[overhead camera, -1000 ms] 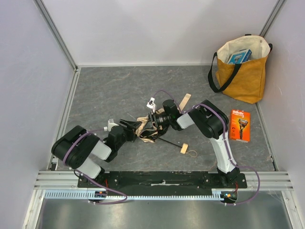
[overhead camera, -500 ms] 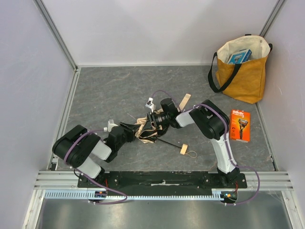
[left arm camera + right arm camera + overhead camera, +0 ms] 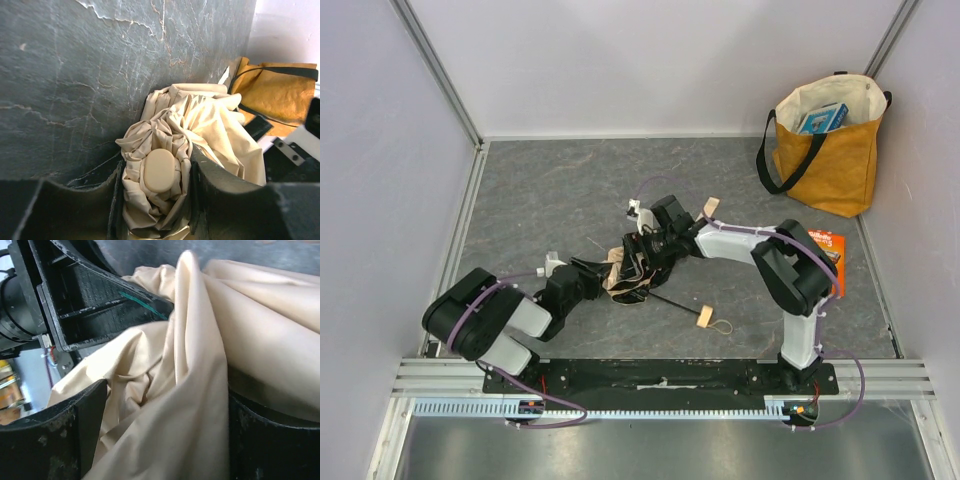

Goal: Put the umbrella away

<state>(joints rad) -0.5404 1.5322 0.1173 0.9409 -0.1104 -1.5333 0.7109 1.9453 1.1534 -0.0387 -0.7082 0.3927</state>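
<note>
The left arm (image 3: 485,318) crouches at lower left; the left gripper (image 3: 603,268) pinches the umbrella (image 3: 620,281) at centre; the right arm (image 3: 790,265) reaches leftward; the right gripper (image 3: 640,250) has its jaws wide.

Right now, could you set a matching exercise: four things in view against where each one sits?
Things:
1 umbrella canopy
2 knob handle
3 tote bag
4 razor pack

Places:
A far right corner
B centre, bunched up
C near side, right of centre
D right side, flat, nearer than the bag

Pairs: 1-B, 2-C, 3-A, 4-D
</note>
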